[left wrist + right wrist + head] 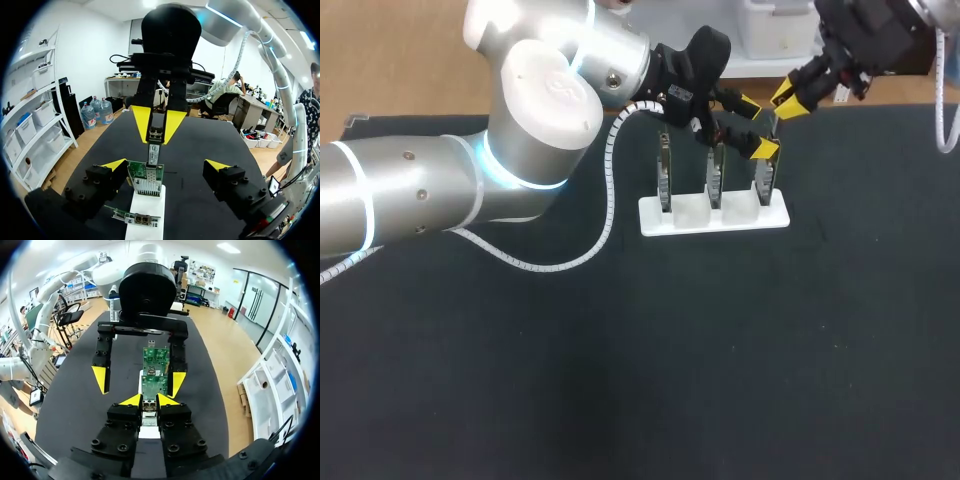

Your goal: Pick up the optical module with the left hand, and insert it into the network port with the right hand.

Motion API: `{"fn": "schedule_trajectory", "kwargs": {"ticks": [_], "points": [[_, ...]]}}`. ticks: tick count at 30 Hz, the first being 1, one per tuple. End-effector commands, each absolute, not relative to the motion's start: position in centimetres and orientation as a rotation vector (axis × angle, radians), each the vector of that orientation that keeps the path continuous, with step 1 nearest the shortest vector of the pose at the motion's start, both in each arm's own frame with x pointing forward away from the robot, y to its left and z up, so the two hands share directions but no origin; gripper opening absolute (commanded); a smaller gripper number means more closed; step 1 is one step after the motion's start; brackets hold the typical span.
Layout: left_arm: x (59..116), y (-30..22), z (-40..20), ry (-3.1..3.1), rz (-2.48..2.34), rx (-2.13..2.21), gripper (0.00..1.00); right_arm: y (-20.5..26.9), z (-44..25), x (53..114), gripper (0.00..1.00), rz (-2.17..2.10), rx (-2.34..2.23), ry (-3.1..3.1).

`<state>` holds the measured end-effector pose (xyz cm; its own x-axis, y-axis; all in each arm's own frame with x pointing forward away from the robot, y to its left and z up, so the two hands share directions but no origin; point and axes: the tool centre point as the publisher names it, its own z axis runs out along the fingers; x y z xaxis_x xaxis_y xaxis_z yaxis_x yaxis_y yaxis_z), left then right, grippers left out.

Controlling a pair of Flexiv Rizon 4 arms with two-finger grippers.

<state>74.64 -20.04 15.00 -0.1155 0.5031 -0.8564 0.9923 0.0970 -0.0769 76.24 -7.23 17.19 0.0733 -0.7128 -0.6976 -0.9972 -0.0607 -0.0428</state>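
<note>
The optical module [153, 152], a small metal-cased plug, hangs between the yellow tips of my right gripper [157, 131], which is shut on it. In the right wrist view the module [149, 405] sits in the right gripper [149, 400], its nose at the port of a green circuit board [152, 385]. That board [147, 178] stands upright in a white stand [148, 207]. My left gripper [166, 165] is open wide, one finger on each side of the board, holding nothing. In the head view the left gripper [756, 127] and the right gripper [784, 102] meet above the rightmost board [763, 182].
The white stand [692, 215] carries three upright boards in a row on the black table mat; the other two [665, 178] [716, 180] stand to the left. My left arm's thick body and white spiral cable [605, 215] cross the table's left half.
</note>
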Motion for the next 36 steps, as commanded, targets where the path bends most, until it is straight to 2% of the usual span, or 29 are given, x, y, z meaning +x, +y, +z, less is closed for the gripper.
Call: {"fn": "schedule_trajectory", "kwargs": {"ticks": [1, 36], "points": [[74.7, -20.1, 15.0, 1.707, -0.925, 1.483, 1.0, -7.2, 17.2, 76.4, 0.0, 0.705, -1.831, 1.688], [74.7, -20.1, 15.0, 1.707, -0.925, 1.483, 1.0, -7.0, 16.2, 76.3, 0.0, 0.713, -1.837, 1.714]]}}
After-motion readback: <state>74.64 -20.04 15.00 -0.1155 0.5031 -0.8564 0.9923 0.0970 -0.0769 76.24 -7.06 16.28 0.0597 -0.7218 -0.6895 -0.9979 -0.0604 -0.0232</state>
